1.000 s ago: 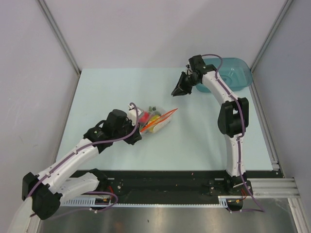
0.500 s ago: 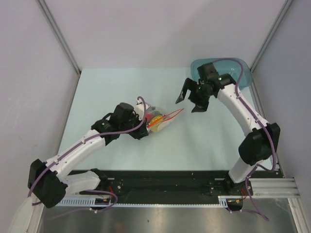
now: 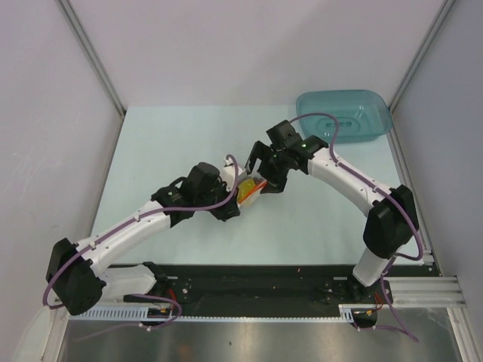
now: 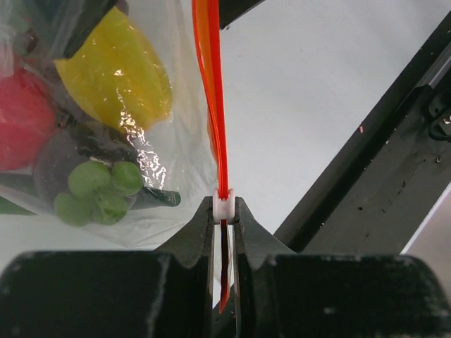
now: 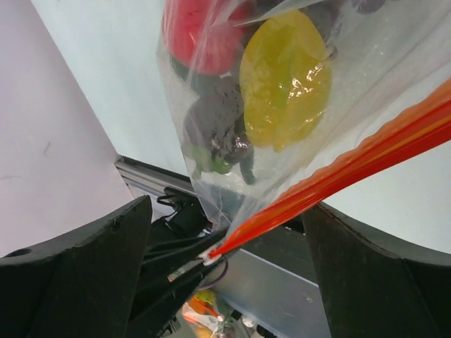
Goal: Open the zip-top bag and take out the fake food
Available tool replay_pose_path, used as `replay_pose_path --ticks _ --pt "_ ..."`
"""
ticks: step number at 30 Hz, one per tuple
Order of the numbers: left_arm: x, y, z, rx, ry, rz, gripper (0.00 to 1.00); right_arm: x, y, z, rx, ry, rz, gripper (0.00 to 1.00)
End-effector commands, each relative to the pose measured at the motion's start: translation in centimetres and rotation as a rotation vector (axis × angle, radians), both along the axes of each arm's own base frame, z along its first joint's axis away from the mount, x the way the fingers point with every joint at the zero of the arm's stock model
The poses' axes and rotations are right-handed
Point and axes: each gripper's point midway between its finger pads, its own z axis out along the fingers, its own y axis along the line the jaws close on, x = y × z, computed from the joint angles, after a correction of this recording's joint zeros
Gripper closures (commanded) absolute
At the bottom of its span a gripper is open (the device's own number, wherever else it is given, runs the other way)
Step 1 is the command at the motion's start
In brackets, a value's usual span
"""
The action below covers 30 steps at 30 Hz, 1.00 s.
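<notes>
- Jaws of the left gripper [image 4: 224,211] are pinching the white slider tab [image 4: 223,205] of the zip-top bag [image 4: 176,155], low in the middle of its wrist view.
- The bag is sitting at the centre of the top view, with the fake food [image 4: 116,74] showing inside.
- The right gripper [image 5: 225,232] is gaping wide, holding nothing, its fingers flanking the orange-red zipper strip [image 5: 366,144].

The zip-top bag [image 4: 177,165] looks glossy, crinkly plastic; fake food [image 4: 116,74] perhaps smooth.
</notes>
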Motion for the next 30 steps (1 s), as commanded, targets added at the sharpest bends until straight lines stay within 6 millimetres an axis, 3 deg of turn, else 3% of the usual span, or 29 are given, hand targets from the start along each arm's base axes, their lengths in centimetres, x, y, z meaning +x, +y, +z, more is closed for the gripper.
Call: replay_pose_path --ticks 1,2,4,8,12,13,20,28,30 --pt "0.6 -1.7 2.8 -0.072 -0.049 0.002 1.0 0.4 1.5 -1.0 0.001 0.007 -0.033 0.11" --pt "0.5 -1.7 2.9 -0.075 -0.049 0.003 1.0 0.4 1.5 -1.2 -0.004 0.009 -0.034 0.12" --pt "0.5 -1.7 2.9 -0.077 -0.047 0.01 1.0 0.4 1.3 -1.5 -0.016 0.01 -0.047 0.26" --pt "0.4 -1.0 2.4 -0.047 -0.027 0.055 1.0 2.1 1.0 -1.0 -0.002 -0.055 -0.05 0.5" --pt "-0.3 -0.1 1.3 -0.052 0.013 0.117 1.0 3.9 1.7 -1.5 0.053 -0.097 0.061 0.98" --pt "-0.7 0.0 0.6 -0.054 0.037 0.129 1.0 3.9 1.6 -2.5 0.039 -0.073 0.079 1.0" --pt "-2.9 0.5 0.6 -0.086 0.084 0.136 1.0 6.5 1.1 -0.7 0.005 -0.183 0.092 1.0" --pt "-4.9 1.3 0.4 -0.109 0.126 0.135 1.0 7.7 1.5 0.0 -0.03 -0.252 0.147 1.0" --pt "-5.4 1.4 0.3 -0.114 0.136 0.134 0.96 8.0 1.7 0.0 -0.037 -0.273 0.167 1.0"
